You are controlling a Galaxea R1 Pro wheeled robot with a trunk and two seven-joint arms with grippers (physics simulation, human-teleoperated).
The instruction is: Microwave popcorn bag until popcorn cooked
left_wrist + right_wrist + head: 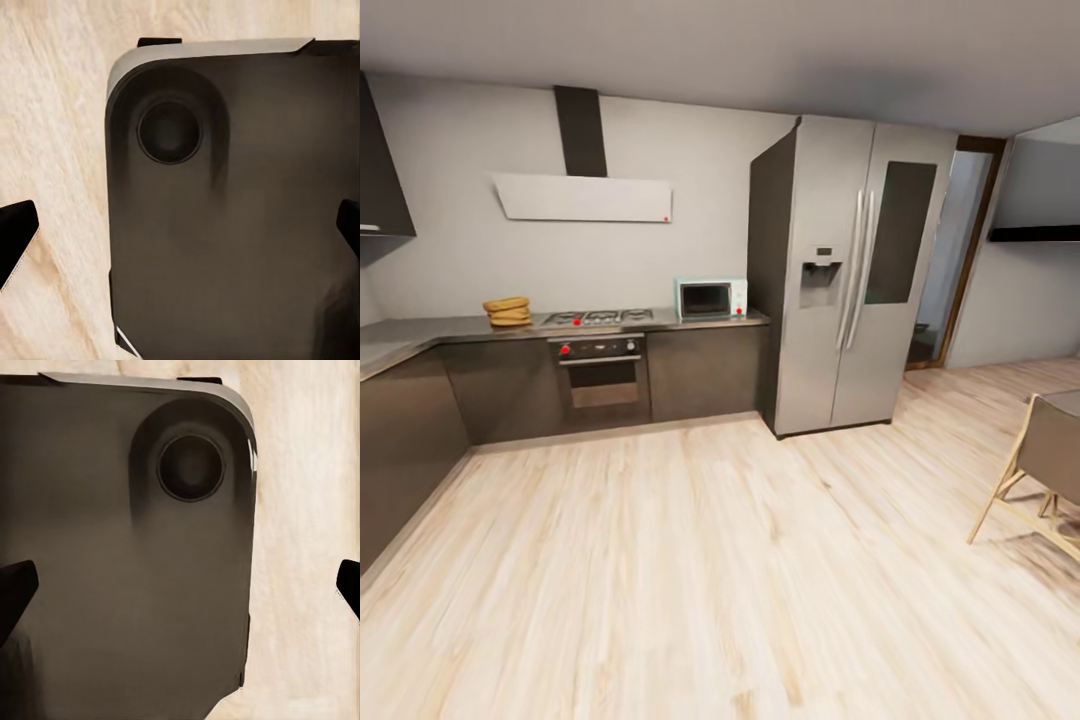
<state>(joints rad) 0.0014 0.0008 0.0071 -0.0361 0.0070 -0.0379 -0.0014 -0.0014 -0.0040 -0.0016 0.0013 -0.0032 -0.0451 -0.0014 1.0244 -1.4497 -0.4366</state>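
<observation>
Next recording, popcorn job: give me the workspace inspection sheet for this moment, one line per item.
Surface: grey countertop, L-shaped, over dark cabinets; across the wood floor from the robot.
Job's things: tan popcorn bag on the countertop left of the hob; pale blue microwave at the counter's right end beside the fridge, door shut. Popcorn itself: nothing seen.
Clutter: nothing seen.
Grippers: left gripper and right gripper open, empty, dark fingertips spread over the robot's dark base and the floor.
Cables: nothing seen.
Surroundings: built-in oven under the hob, hood above, chair at right, doorway behind the fridge.
</observation>
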